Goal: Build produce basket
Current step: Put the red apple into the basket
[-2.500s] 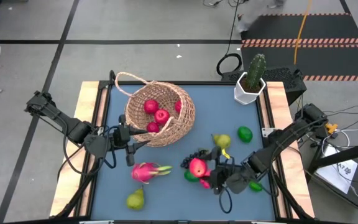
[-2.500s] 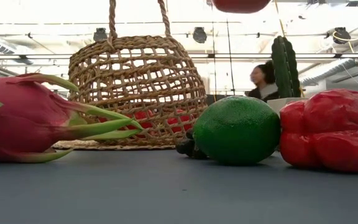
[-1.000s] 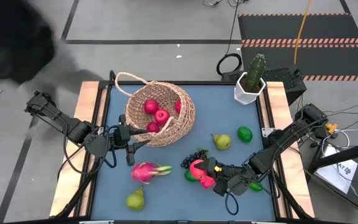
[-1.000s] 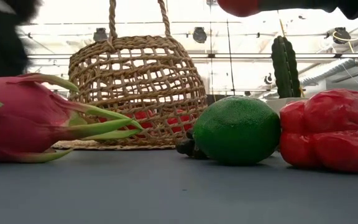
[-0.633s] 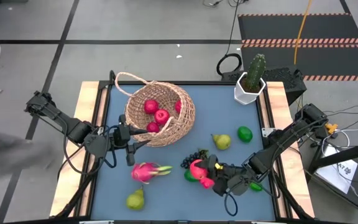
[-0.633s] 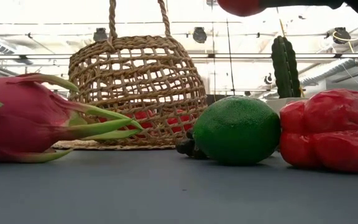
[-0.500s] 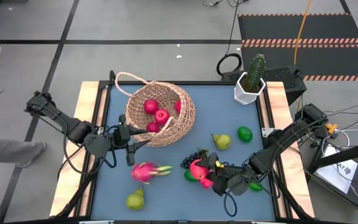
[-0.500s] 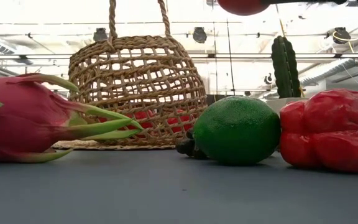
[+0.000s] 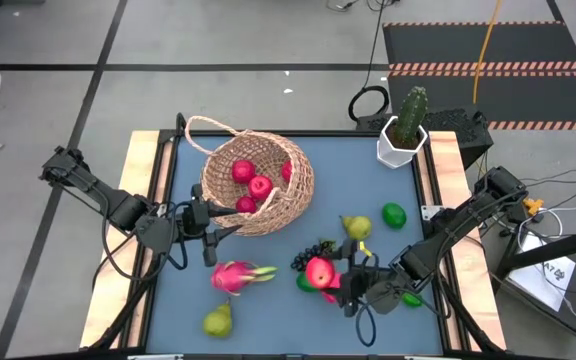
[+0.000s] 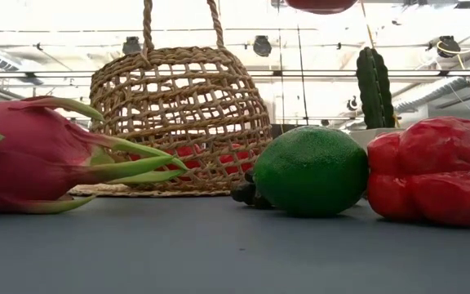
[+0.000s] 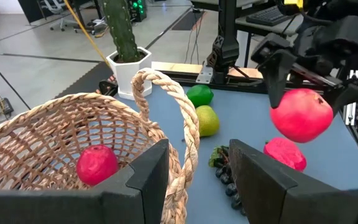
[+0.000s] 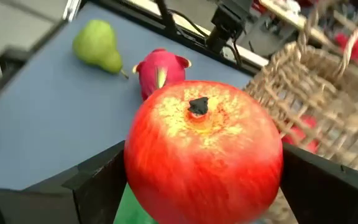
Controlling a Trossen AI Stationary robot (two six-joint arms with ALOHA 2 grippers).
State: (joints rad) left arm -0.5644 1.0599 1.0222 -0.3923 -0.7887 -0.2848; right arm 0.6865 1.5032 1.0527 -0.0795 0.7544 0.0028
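Right claw (image 9: 326, 274) was clenched on a round red fruit (image 9: 318, 270), carried clear of the bench (image 9: 368, 190) at about 5 o'clock from the basket (image 9: 258, 183). The right wrist view showed the fruit (image 12: 204, 152) seated between both fingers. Left claw (image 9: 211, 232) was part open around the basket's loop handle; the left wrist view showed the rope handle between the fingers (image 11: 148, 177).

Contents: several red fruits lay in the basket. Loose on the bench were a dragon fruit (image 9: 236, 276), a pear (image 9: 218, 320) near the front edge, a second pear (image 9: 357, 227), a lime (image 9: 394, 214), grapes (image 9: 317, 249) and a red pepper (image 10: 435, 170).

Risks, as judged: the fruit was round and smooth, and could slip out during transit. A low path could knock the grapes or catch the loop handle (image 9: 208, 124). A release short of the mouth would let it roll off.

Compared with half a second earlier, the fruit sat squarer in the claw; the right claw had also turned, and a person's leg had left the view.
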